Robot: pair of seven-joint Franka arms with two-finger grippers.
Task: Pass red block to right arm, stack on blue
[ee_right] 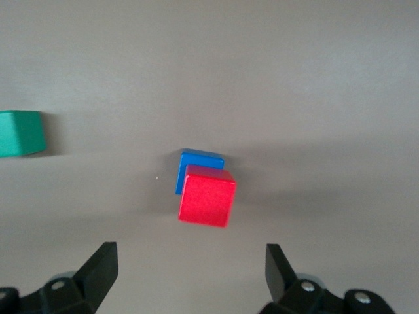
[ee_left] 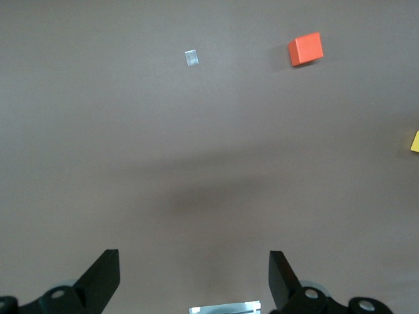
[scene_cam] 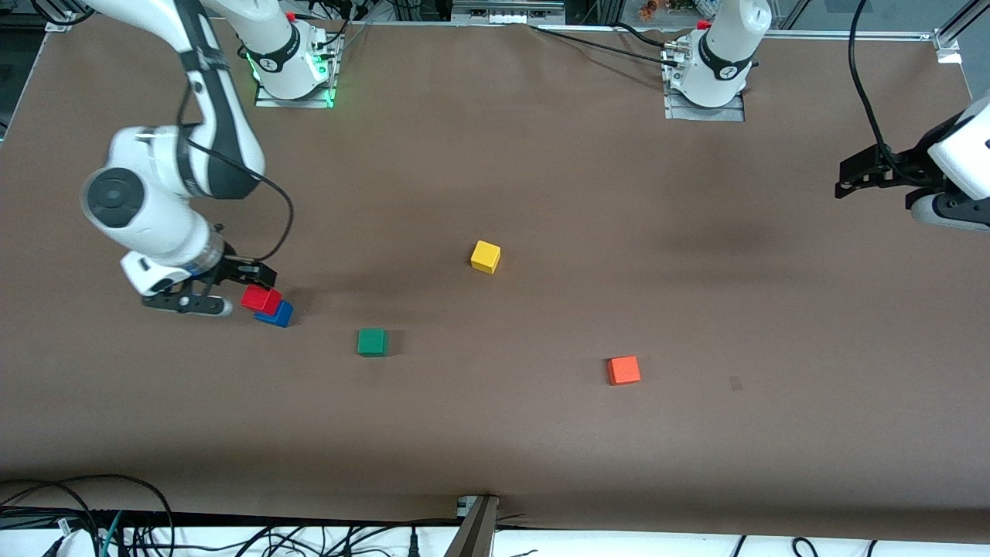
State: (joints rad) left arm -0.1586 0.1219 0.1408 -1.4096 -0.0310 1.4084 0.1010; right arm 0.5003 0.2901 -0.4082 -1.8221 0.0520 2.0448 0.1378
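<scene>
The red block (scene_cam: 261, 299) rests on the blue cube (scene_cam: 277, 315), shifted a little off its middle, at the right arm's end of the table. In the right wrist view the red block (ee_right: 207, 196) covers most of the blue cube (ee_right: 200, 159). My right gripper (scene_cam: 236, 290) hovers just beside the stack, open, with nothing between its fingers (ee_right: 98, 271). Out at the left arm's end of the table, my left gripper (scene_cam: 847, 179) waits above the surface. It is open and empty (ee_left: 194, 275).
A green cube (scene_cam: 372, 341) lies near the stack, a little nearer the front camera. A yellow cube (scene_cam: 486, 256) sits mid-table, and an orange cube (scene_cam: 623, 370) lies toward the left arm's end. A small pale patch (ee_left: 190, 57) marks the mat.
</scene>
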